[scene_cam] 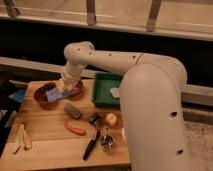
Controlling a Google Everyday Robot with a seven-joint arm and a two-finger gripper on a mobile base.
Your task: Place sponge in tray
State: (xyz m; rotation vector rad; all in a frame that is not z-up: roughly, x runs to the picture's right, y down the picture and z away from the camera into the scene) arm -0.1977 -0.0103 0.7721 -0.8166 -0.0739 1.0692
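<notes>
My gripper [63, 90] hangs from the white arm at the table's back left, over a red bowl [45, 96]. It is shut on a blue sponge [54, 95], which it holds well above the bowl. The green tray [102, 95] stands to the right of the bowl, at the back middle of the wooden table. A small pale object [114, 92] lies in the tray. The gripper and sponge are left of the tray, apart from it.
A grey block [73, 111], an orange carrot [75, 129], an apple [111, 119], dark utensils [96, 142] and a banana [22, 138] lie on the table [45, 150]. The big white arm body [152, 115] fills the right side.
</notes>
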